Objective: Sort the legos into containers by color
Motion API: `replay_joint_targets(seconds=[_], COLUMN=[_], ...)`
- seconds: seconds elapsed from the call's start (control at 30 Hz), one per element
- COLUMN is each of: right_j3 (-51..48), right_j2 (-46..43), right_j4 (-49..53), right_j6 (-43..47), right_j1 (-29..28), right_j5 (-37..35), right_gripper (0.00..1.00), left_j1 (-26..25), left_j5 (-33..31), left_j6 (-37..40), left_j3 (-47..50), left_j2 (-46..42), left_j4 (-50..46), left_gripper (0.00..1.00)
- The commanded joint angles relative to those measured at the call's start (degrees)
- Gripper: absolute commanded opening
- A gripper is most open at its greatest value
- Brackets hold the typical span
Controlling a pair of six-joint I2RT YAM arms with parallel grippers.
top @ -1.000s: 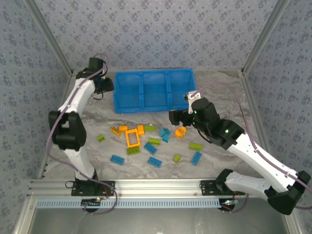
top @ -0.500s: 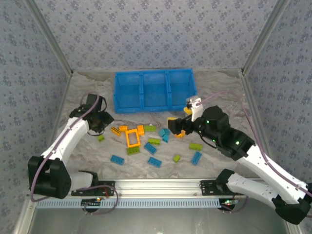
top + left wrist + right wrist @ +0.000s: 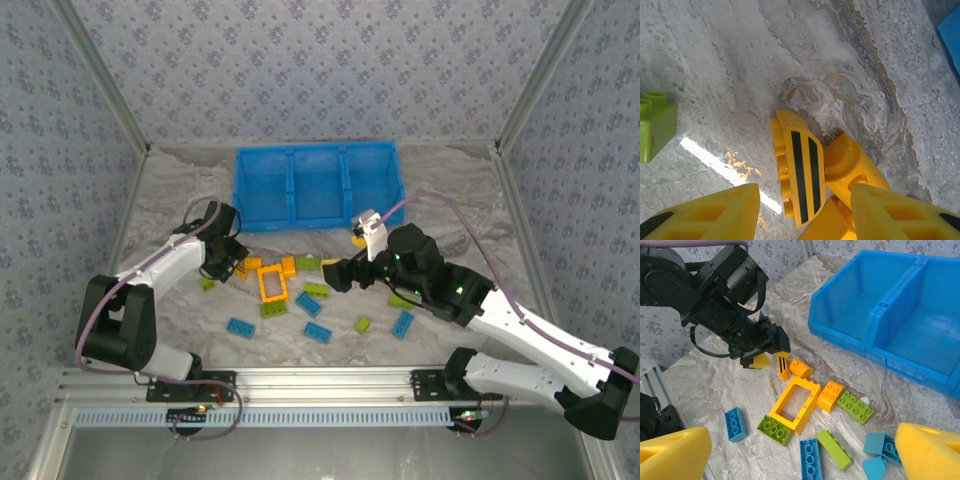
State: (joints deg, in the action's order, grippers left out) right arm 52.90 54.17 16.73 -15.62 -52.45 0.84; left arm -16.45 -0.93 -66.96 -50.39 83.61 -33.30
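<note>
So the left claw (image 3: 802, 212) is parked low over the left edge of the pile. Its yellow fingers (image 3: 705, 215) are partway apart and straddle a small orange plastic brick with black stripes (image 3: 801, 170). Nothing is gripped. The striped brick just lies on the grey marbled surface (image 3: 715, 60), with a stubby orange rounded piece (image 3: 852, 165) butted against it. My guess is it's lined up like that so the fingers can close across the brick's long sides. A lime green studded brick (image 3: 655, 125) sits off to the left, apart.

The right claw (image 3: 800, 455) is spread wide and empty. It hangs above the middle of the scattered legos (image 3: 316, 289), looking down on the orange open rectangular frame piece (image 3: 795, 405) and the blue and green bricks around it. It's probably picking its own target.

The long bright-blue plastic bin with three open compartments (image 3: 300, 222) stands at the far side of the surface, apart from the pile. I can't spot a brick in it, so sorting looks barely started.

Versus a second ago, the left arm was up by the bin's left end and has swung down to the pile, fingers opening a bit on the way. The right arm has slid left towards the pile's centre. The bricks I can see look unmoved.
</note>
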Motion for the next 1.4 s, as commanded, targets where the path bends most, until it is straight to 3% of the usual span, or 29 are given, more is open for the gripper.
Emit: replay_joint_targets(seconds=[0.0, 0.33, 0.5, 0.63, 0.73, 0.87, 1.17, 1.37], right_j3=[0.1, 0.2, 0.5, 1.8, 2.8, 5.0, 8.5, 6.4], right_j2=[0.1, 0.1, 0.2, 0.2, 0.3, 1.8, 3.7, 1.8], right_j4=[-1.2, -0.9, -0.6, 0.9, 0.9, 0.8, 2.1, 2.9], right_j6=[-0.7, -1.0, -0.9, -1.0, -1.1, -1.5, -4.3, -5.7], right_j1=[-0.5, -0.5, -0.5, -0.5, -0.4, 0.3, 1.8, 2.3], right_j5=[-0.9, -2.2, -2.6, -5.1, -8.4, -11.4, -15.9, -15.9], right_gripper=[0.97, 0.97, 0.97, 0.97, 0.97, 0.97, 0.97, 0.97], left_j1=[0.7, 0.9, 0.6, -2.0, -5.7, -11.1, -7.7, -5.4], left_j5=[-0.9, -2.5, -5.4, -9.6, -11.2, -16.7, -15.0, -11.5], left_j6=[-1.5, -2.0, -1.7, 0.1, 5.6, 13.5, 22.1, 24.2], left_j3=[0.4, 2.3, 2.3, -1.2, -9.7, -23.5, -49.1, -53.5], left_j2=[1.9, 4.2, 1.0, -6.1, -6.6, 0.5, 27.4, 35.8], left_j4=[2.7, 4.4, 2.1, -2.2, -4.5, -9.2, -13.8, -10.7], left_gripper=[0.48, 0.25, 0.1, 0.09, 0.09, 0.09, 0.09, 0.1])
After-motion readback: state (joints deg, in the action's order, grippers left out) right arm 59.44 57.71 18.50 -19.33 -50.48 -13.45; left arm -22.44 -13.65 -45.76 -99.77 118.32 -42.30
